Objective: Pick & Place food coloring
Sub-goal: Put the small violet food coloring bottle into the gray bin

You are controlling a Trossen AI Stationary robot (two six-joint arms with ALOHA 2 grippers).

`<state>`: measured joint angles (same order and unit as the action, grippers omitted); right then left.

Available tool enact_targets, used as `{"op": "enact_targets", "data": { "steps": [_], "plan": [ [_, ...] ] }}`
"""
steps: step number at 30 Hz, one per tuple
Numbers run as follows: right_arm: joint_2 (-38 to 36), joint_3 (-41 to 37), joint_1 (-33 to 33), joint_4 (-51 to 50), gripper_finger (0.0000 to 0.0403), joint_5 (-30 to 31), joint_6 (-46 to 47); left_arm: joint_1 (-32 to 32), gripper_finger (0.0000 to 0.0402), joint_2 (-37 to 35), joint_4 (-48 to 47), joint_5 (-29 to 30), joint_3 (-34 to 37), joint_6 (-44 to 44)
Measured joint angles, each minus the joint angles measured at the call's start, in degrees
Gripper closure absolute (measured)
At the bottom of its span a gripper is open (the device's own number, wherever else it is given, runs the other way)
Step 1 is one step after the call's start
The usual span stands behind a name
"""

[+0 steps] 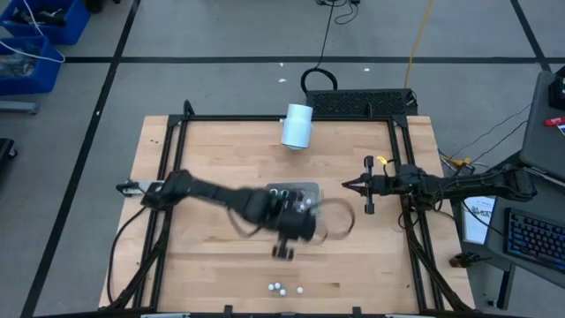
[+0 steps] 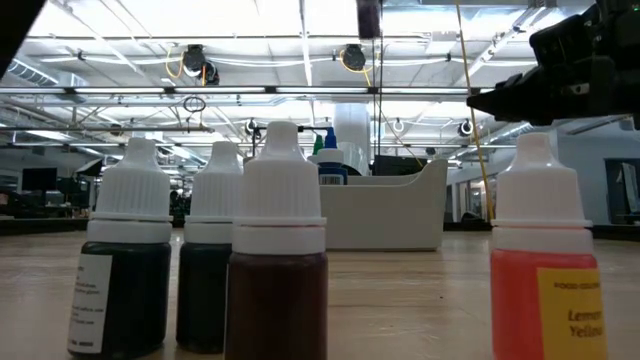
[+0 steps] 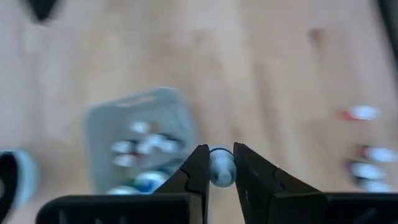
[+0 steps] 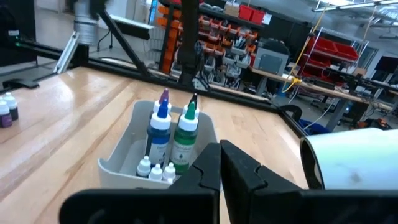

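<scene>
I have one small white-capped food coloring bottle (image 3: 220, 169) pinched between the fingers of the left gripper (image 3: 220, 177), which sits over the middle of the pale wooden table (image 1: 221, 150), just beside the grey rectangular plastic tray (image 1: 305, 188). The arm looks blurred, so I judge it is travelling with the bottle. To do this carry well, I want the grip kept firm on the cap, the bottle lifted clear of the tray wall, and the release made low, among the bottles already inside, so that nothing tips.

The right gripper (image 4: 219, 163) waits at the table's right side, clenched on nothing.

The left wrist view shows the bottle in the fingers; from above the gripper hides it. The high view shows three or four tiny white caps (image 1: 281, 288) left near the front edge, and a large white cylinder (image 1: 297, 125) lying at the back. The low view brings those front bottles close: dark ones and a yellow-labelled orange one (image 2: 540, 270). The right wrist view shows the tray's contents, tall blue and green bottles (image 4: 174, 134) with tiny white ones at their feet.
</scene>
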<state>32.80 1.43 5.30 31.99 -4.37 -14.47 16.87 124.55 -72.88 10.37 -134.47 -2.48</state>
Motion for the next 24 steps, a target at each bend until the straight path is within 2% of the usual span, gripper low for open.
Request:
{"op": "enact_targets", "data": {
  "steps": [7,10,16,24],
  "plan": [
    [-0.02,0.00,0.00,-4.57,0.0403,0.05,-0.18,-11.26,0.0341,0.83,0.70,-2.07,-0.09,8.83],
    [0.02,0.00,0.00,-6.26,0.0403,0.05,-0.05,-14.15,0.0343,1.38,3.18,-5.89,-0.11,12.47],
    [0.02,0.00,0.00,-6.31,0.0403,0.00,0.21,-16.53,0.0345,5.28,4.03,-7.28,-0.09,14.37],
    [-0.09,0.00,0.00,-6.14,0.0403,-0.01,0.23,-15.94,0.0343,10.86,5.75,-4.30,0.00,16.36]
  ]
}}
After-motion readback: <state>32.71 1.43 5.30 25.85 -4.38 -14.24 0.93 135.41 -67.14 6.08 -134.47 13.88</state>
